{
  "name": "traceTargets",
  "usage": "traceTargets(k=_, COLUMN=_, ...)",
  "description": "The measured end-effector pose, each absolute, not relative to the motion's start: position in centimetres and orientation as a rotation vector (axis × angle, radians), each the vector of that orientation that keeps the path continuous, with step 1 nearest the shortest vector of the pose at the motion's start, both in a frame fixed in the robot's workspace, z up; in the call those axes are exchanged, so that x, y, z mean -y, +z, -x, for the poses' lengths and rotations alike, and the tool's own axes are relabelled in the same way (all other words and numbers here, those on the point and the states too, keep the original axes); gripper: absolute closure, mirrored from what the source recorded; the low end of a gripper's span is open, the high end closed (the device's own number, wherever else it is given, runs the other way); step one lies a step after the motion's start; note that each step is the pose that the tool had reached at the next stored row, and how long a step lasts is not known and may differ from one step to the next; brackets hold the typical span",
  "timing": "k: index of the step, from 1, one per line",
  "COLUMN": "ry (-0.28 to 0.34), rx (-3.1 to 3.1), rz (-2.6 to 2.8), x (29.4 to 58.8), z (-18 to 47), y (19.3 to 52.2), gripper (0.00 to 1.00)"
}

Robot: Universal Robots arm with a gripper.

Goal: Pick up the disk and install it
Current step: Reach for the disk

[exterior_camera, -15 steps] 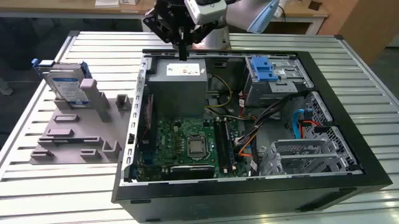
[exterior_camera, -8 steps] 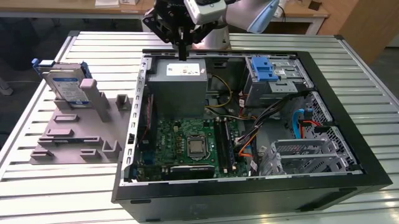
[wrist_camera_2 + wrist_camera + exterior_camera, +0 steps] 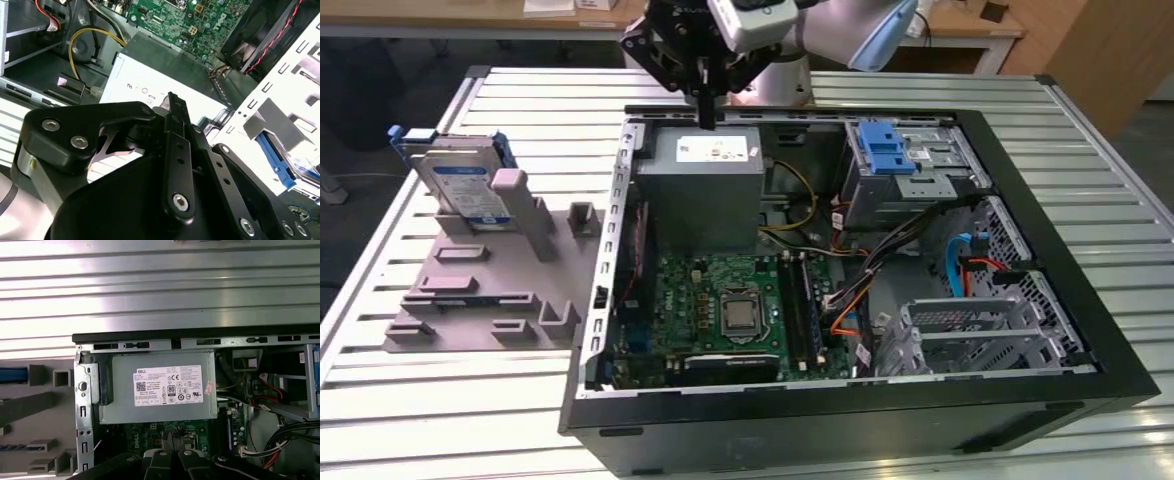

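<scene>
The disk (image 3: 464, 185) is standing on edge in a slot at the far end of a grey stand (image 3: 480, 300). The stand is lying on the slatted metal table (image 3: 400, 400), at the exterior view's left of the open computer case (image 3: 854, 425). The disk's long axis is running roughly upright, leaning a little, and its broad face is looking toward the exterior camera. That face is showing silver metal with a white-and-blue label, and blue plastic rails are framing its edges and sticking out at the top. Nothing is touching it apart from the stand, and the space above it and around it on the table side is lying open.

The gripper (image 3: 707, 118) is hanging well apart from the disk, over the far rim of the case and just above the grey power supply box (image 3: 707, 185). Its jaws are pressing together into one narrow tip and are gripping nothing. In both wrist views the box (image 3: 160, 390) (image 3: 150, 85) is sitting right below the black fingers (image 3: 172, 107).

Inside the case, a green circuit board (image 3: 734, 300) is lying on the exterior view's near side of the box. A metal drive cage (image 3: 914, 185) with a blue latch (image 3: 891, 150) is standing at the exterior view's far right.
</scene>
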State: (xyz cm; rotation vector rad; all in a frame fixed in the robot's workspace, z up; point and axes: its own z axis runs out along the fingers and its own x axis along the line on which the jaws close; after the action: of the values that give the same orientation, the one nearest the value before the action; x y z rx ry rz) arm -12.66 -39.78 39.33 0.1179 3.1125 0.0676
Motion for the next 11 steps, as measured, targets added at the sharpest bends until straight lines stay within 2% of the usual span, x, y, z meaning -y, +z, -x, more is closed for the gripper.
traceTargets(k=11, ry=0.067, rx=-3.112, rz=-0.118, x=38.6, z=14.2, y=39.3, gripper=0.89)
